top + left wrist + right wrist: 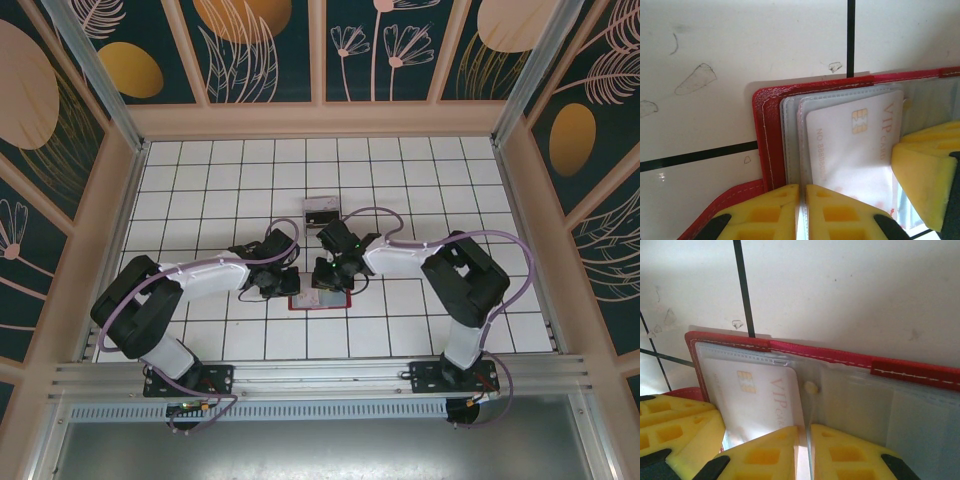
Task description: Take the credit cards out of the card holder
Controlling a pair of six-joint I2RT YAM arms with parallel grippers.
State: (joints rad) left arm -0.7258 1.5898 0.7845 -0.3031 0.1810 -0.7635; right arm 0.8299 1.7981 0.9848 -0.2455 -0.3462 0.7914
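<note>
The card holder (pixel 318 302) lies open on the white tiled table (pixel 200 180), just in front of the 2 arm bases and near the middle of the floor; its red cover (pixel 765 130) is flat on the tiles and the clear pockets face up. Both arms bend inward and meet over it.

The left gripper (pixel 272 282) comes down on the holder's left end. In the left wrist view its yellow jaws (pixel 802 210) are drawn in to a thin slit, pinched on the edge of the pocket stack beside the red border.

The right gripper (pixel 335 272) sits just beside it, with 1 of its fingers (pixel 927 175) touching the far side of the same pocket. Its own jaws (pixel 805 450) are likewise nearly closed, and the long edge of 1 credit card (pixel 760 400) runs down between them; it looks to be the card itself rather than the pocket leaf, though the view is too close to be sure.

That card (pixel 850 150), white with a gold chip and VIP lettering, is largely inside the pocket. A small grey box with a dark opening stands on the tiles beyond the grippers, apart from the holder.
</note>
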